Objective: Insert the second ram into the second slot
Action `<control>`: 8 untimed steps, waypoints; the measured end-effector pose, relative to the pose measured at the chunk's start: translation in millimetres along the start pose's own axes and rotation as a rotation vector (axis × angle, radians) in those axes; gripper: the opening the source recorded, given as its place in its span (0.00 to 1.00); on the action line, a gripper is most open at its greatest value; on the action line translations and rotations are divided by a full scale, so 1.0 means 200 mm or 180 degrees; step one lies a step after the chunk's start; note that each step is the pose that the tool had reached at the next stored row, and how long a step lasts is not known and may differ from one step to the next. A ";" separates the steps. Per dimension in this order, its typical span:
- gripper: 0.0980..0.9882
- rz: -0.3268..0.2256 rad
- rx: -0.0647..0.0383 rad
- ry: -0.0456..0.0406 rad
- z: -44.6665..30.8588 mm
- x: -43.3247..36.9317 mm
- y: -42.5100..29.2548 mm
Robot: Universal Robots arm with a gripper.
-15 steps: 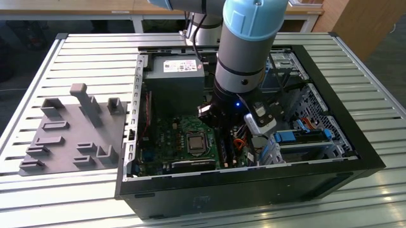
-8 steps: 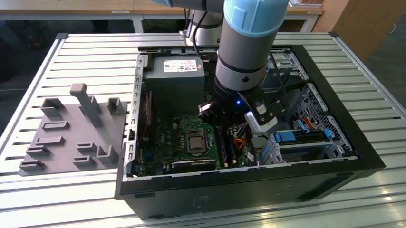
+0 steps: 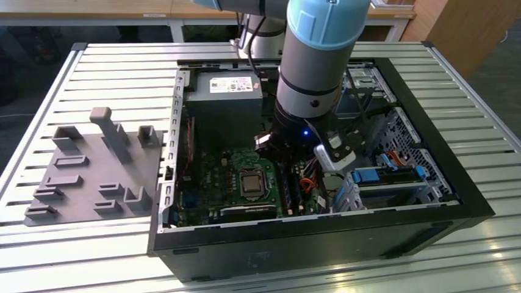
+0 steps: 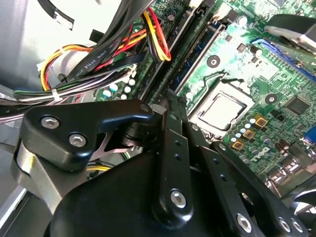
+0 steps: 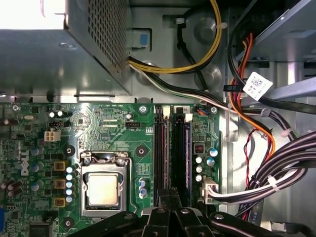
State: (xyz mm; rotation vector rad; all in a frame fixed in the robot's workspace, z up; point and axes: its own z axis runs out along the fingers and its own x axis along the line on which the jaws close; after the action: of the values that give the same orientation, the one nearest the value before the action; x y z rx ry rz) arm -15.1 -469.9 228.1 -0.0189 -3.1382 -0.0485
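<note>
Claw [image 5: 170, 195] directly over seated second ram [image 5: 186, 153].

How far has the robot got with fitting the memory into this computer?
Looks done: two ram sticks stand edge-on in slots on the motherboard. In hand: the gripper is low inside the computer case, at the end of the slot row, just beside those sticks. Left: I cannot tell whether both sticks are pressed fully home.
</note>
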 end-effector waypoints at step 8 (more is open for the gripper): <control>0.01 0.0000 0.0008 0.0002 0.047 0.000 -0.002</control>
State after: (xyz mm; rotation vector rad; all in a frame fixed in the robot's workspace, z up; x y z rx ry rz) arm -15.1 -470.1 218.8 -0.0188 -3.1377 -0.0445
